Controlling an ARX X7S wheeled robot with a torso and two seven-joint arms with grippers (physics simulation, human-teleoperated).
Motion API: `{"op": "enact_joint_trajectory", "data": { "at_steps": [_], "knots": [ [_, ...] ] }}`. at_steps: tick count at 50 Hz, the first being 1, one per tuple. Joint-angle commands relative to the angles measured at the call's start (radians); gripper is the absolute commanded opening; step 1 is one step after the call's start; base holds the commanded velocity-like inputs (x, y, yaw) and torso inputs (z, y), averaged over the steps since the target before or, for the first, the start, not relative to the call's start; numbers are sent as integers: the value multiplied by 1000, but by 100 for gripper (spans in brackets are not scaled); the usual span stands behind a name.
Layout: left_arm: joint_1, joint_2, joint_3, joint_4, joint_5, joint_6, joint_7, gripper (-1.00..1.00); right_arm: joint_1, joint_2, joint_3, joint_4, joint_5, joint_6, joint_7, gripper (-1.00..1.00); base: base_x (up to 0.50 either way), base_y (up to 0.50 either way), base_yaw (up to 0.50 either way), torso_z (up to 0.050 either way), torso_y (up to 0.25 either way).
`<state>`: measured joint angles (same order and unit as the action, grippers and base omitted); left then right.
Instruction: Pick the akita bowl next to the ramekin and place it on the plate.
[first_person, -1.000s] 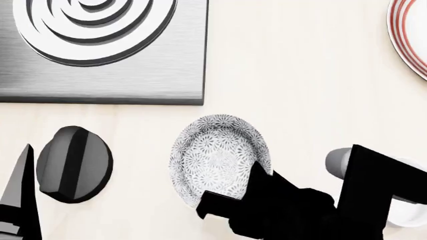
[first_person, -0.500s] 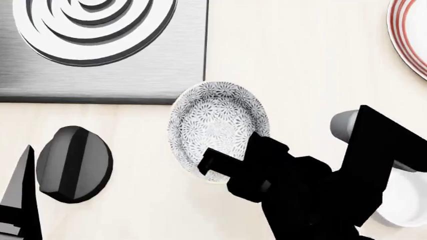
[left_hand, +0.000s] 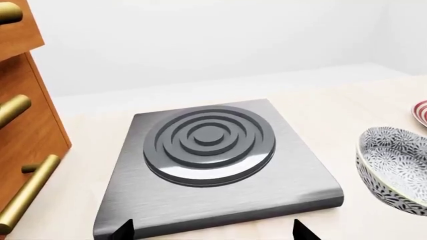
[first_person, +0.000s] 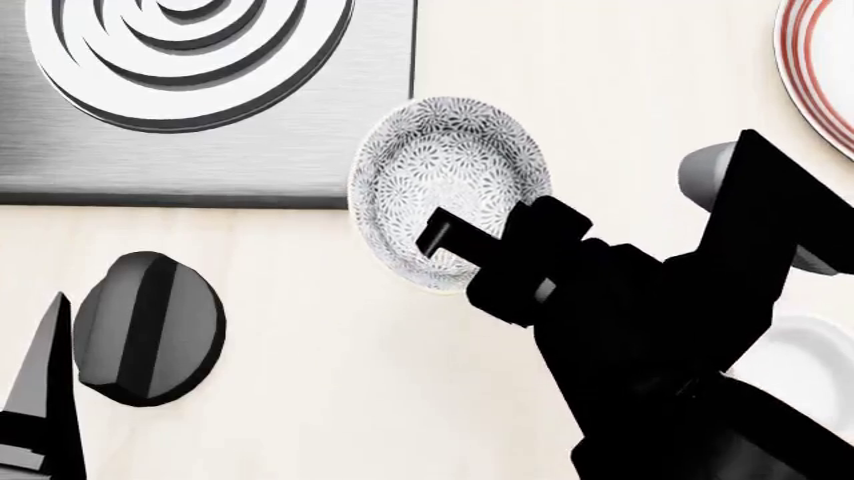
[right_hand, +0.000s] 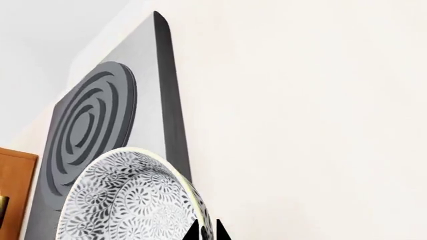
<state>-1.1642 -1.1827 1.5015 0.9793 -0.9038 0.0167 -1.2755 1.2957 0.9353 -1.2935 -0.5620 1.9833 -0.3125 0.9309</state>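
Left wrist view: akita bowl (left_hand: 393, 170) tilted beside the hob (left_hand: 210, 165); left claw's state cannot be told.
Head view: right claw (first_person: 461, 250) clamped on the bowl's rim, carrying it above the table (first_person: 601, 100) toward the plate (first_person: 817, 70) (well apart).
Right wrist view: fingertips (right_hand: 207, 232) pinch the rim.
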Motion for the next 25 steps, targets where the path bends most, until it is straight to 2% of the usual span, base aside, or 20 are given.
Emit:
{"op": "enact_joint_trajectory", "data": {
  "at_steps": [1, 25],
  "knots": [
    [1, 2, 0, -6, 0, 1, 2, 100, 38, -22, 31, 61, 38, 26, -37, -100, 0, 0, 0, 0, 0],
    [8, 4, 3, -8, 6, 3, 2, 100, 139, -60, 70, 199, 129, 93, -44, -100, 0, 0, 0, 0, 0]
  ]
}}
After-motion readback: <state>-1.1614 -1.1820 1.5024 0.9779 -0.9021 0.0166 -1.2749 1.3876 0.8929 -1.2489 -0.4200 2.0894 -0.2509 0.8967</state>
